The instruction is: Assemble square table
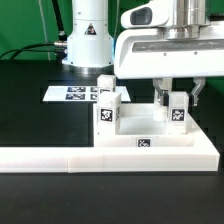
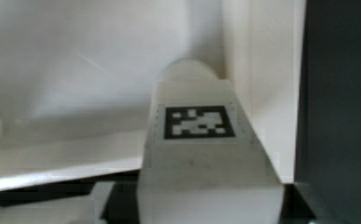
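The white square slab point(image 1: 150, 135) lies flat against the white barrier, a tag on its front rim. Four white tagged legs stand upright on it: two on the exterior view's left and two on the right, one in front point(image 1: 108, 113) and one behind point(image 1: 105, 86) on each side point(image 1: 178, 110). My gripper point(image 1: 178, 100) comes down over the front right leg, a finger on each side pressed against it. In the wrist view that leg point(image 2: 198, 125) fills the middle between my fingers, its tag facing the camera; my gripper point(image 2: 203, 208) is closed on it.
The long white L-shaped barrier point(image 1: 70, 156) runs along the front. The marker board point(image 1: 72, 93) lies flat behind the slab on the exterior view's left. The robot base point(image 1: 88, 40) stands at the back. The table surface is black.
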`<state>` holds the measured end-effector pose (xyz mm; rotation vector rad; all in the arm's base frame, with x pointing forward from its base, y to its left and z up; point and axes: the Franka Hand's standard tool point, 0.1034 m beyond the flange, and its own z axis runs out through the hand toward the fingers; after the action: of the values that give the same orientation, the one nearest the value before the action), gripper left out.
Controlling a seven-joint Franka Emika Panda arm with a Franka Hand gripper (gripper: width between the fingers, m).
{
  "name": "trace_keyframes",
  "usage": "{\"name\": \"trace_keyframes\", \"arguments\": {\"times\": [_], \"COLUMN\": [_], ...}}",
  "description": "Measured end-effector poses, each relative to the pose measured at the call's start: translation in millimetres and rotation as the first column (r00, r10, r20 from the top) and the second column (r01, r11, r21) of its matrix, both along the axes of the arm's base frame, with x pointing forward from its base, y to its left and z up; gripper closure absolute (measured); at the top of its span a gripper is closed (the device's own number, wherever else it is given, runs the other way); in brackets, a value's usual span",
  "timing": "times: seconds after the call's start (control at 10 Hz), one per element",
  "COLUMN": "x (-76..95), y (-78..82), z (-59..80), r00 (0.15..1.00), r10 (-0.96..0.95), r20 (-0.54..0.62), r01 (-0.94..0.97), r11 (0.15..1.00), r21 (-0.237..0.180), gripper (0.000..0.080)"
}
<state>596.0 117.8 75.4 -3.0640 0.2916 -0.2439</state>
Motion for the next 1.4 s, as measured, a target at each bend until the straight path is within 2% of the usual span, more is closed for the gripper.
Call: {"name": "trace_keyframes", "arguments": {"times": [0.3,0.6,0.9,1.0,1.1,1.2,1.3,1.4], "x": [-1.1,-3.3,-3.4,-3.4,-3.4,-3.4,-3.4,-3.4], "y": [-5.1,-17.2,-23.6,-23.0,-22.9,-22.9,-22.9,-22.9], "z": [-0.4,-0.8,-0.7,-0.8,-0.8,-0.8,-0.8,-0.8], "r00": [0.979,0.897,0.877,0.878,0.878,0.878,0.878,0.878], "r10": [-0.203,-0.442,-0.479,-0.479,-0.478,-0.478,-0.478,-0.478], "r20": [-0.015,-0.030,-0.027,-0.027,-0.027,-0.027,-0.027,-0.027], "r01": [0.203,0.442,0.479,0.479,0.479,0.479,0.479,0.479], "r11": [0.979,0.897,0.878,0.878,0.878,0.878,0.878,0.878], "r21": [0.016,0.018,0.009,0.010,0.010,0.010,0.010,0.010], "gripper": [0.0506,0.0501,0.0499,0.0425,0.0425,0.0222,0.0168,0.0155]}}
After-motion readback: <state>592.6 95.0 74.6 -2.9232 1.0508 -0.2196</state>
